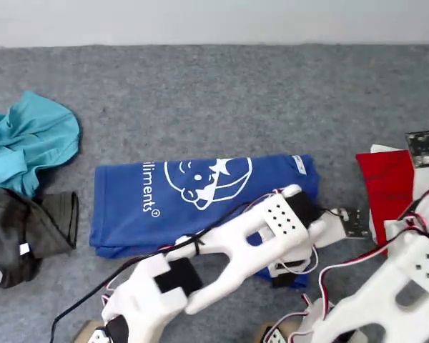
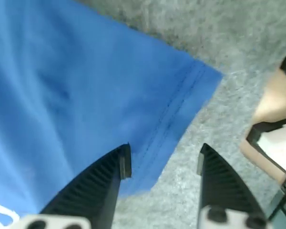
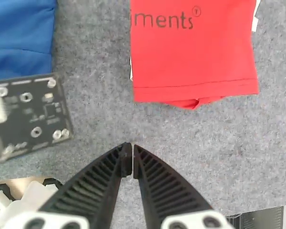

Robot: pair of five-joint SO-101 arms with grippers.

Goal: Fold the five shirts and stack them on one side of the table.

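A folded blue shirt [image 1: 200,196] with white print lies mid-table. My left gripper [image 2: 164,160] hangs open just above the blue shirt's [image 2: 86,86] hemmed near-right corner, one finger over the cloth and the other over bare carpet. Further right lies a folded red shirt [image 1: 386,182] with a white edge showing beneath it. My right gripper [image 3: 132,153] is shut on nothing, over grey carpet a little short of the red shirt [image 3: 190,52]. A crumpled teal shirt [image 1: 28,139] and a dark shirt [image 1: 25,232] lie unfolded at the table's left.
The table top is grey carpet [image 1: 222,93]. The left arm's wrist circuit board [image 3: 26,114] sits close beside my right gripper. Both white arms [image 1: 229,250] cross the front of the table. A pale wall runs along the back.
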